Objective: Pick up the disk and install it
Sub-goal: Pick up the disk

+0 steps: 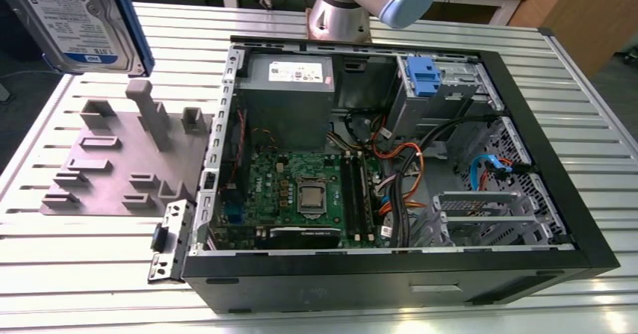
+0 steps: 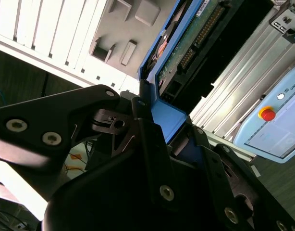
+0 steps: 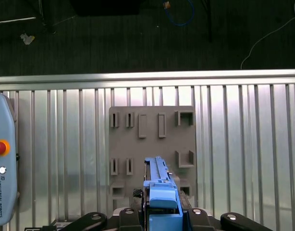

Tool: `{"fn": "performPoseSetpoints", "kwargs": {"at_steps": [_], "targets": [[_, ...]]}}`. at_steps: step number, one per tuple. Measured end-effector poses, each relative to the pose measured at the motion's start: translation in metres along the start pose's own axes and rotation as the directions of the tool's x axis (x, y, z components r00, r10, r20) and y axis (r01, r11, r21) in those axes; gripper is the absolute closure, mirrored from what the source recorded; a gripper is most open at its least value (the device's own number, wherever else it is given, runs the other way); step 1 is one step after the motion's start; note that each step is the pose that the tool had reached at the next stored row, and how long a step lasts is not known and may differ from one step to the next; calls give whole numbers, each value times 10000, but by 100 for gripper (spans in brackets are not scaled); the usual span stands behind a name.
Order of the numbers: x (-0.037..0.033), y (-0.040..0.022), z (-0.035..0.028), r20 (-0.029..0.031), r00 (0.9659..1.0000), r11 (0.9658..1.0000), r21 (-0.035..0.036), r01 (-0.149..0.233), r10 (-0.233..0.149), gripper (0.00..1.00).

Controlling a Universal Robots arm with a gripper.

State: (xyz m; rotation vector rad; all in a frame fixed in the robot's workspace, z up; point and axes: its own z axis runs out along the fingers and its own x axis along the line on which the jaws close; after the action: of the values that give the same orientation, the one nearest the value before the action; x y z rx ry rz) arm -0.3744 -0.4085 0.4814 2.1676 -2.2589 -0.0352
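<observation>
The disk (image 1: 85, 20), silver-grey with a white-and-blue label and a blue side rail, hangs high above the table at the exterior view's left, over the grey holder plate (image 1: 119, 158). In the second wrist view my gripper (image 2: 162, 127) is shut on the disk (image 2: 186, 45) at its blue rail end, and the green circuit-board underside shows. In the first wrist view the disk (image 3: 159, 190) is seen edge-on between the black fingers (image 3: 130, 214), above the holder plate (image 3: 152, 139).
An open computer case (image 1: 558, 162) lies on the slatted metal table (image 1: 100, 274), with a motherboard, cables and a drive bay carrying a blue latch (image 1: 423, 76). The arm's base (image 1: 344, 9) stands behind the case. A teach pendant (image 3: 3, 168) lies on the table.
</observation>
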Motion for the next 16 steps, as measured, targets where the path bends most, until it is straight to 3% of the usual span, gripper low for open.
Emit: {"fn": "performPoseSetpoints", "kwargs": {"at_steps": [16], "targets": [[-2, -42, -1, 0, 10000, 10000, 0, 0, 0, 64]]}}
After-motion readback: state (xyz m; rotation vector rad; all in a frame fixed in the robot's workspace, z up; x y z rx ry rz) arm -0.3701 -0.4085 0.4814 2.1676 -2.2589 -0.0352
